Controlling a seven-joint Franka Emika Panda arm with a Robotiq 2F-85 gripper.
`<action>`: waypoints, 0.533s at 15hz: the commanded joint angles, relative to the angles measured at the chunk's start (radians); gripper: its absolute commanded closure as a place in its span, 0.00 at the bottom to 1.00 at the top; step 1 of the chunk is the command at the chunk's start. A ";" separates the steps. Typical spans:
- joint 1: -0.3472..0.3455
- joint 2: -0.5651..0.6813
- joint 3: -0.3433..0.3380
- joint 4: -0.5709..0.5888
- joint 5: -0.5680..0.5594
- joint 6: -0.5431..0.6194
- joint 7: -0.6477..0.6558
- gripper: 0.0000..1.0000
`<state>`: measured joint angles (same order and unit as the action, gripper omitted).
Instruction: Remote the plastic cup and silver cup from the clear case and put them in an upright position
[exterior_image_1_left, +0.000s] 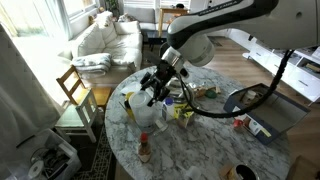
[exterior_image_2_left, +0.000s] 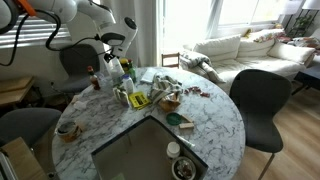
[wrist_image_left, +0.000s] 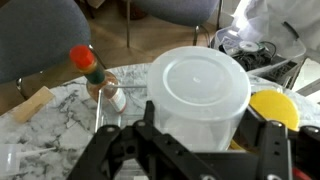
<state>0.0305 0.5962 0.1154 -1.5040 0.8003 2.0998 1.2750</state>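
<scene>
The clear case (wrist_image_left: 200, 80) is a round tub of translucent whitish plastic with a flat round face turned towards the wrist camera. It fills the middle of the wrist view. My gripper (wrist_image_left: 210, 120) has one black finger (wrist_image_left: 150, 112) against the tub's left side and the other finger close against its right side, so it is shut on the tub. In both exterior views the gripper (exterior_image_1_left: 152, 92) (exterior_image_2_left: 114, 62) hangs low over the cluttered part of the marble table (exterior_image_1_left: 200, 140). The plastic cup shows at the lower left of the wrist view, and the silver cup near the table edge in both exterior views.
A red-capped bottle (wrist_image_left: 85, 60) stands just left of the tub and a yellow object (wrist_image_left: 272, 105) lies right of it. Yellow packets and small items (exterior_image_2_left: 140, 98) crowd the table's middle. A grey rectangular tray (exterior_image_2_left: 150, 150) and a dark chair (exterior_image_2_left: 262, 100) are nearby.
</scene>
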 joint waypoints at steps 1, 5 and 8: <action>-0.019 -0.115 0.009 -0.104 0.100 -0.040 -0.086 0.44; 0.002 -0.210 -0.019 -0.147 0.076 -0.142 -0.111 0.44; 0.014 -0.295 -0.040 -0.196 0.024 -0.237 -0.079 0.44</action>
<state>0.0294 0.4085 0.1057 -1.6050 0.8661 1.9349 1.1897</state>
